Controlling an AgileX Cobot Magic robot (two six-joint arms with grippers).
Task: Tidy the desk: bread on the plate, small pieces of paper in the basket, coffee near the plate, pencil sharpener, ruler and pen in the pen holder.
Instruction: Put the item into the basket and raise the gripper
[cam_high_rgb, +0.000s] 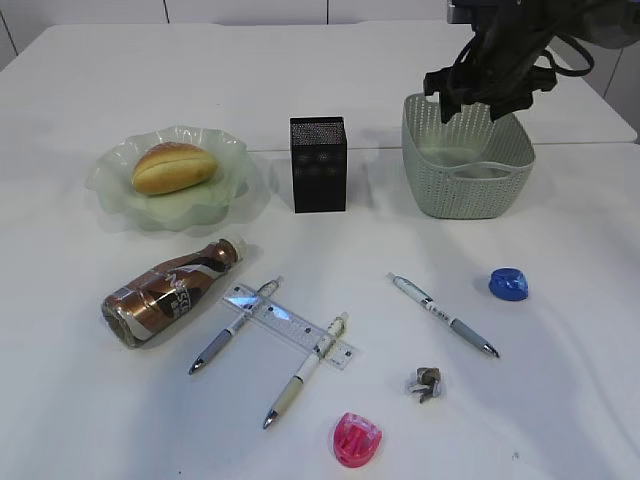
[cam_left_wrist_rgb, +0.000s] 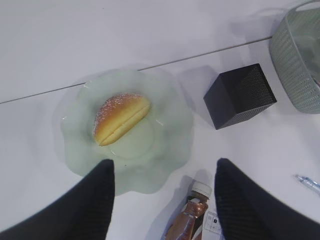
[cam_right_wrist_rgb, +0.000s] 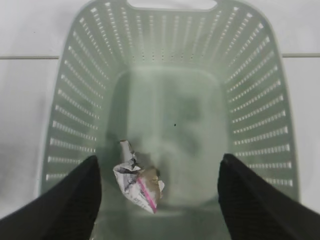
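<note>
The white table (cam_high_rgb: 80, 420) carries everything. At one o'clock stands the green basket (cam_high_rgb: 467, 190), the right gripper (cam_right_wrist_rgb: 159, 200) hovering over it with fingers spread; a crumpled paper (cam_right_wrist_rgb: 137, 182) lies loose on the basket floor. At ten o'clock the bread (cam_high_rgb: 172, 166) sits on the glass plate (cam_high_rgb: 230, 190), the left gripper (cam_left_wrist_rgb: 164, 200) spread wide above, pinching nothing. The coffee bottle (cam_high_rgb: 170, 292) lies at eight o'clock. The black pen holder (cam_high_rgb: 318, 165) stands at twelve. Ruler (cam_high_rgb: 290, 326), pens, sharpeners and another paper scrap (cam_high_rgb: 425, 382) lie around six.
</note>
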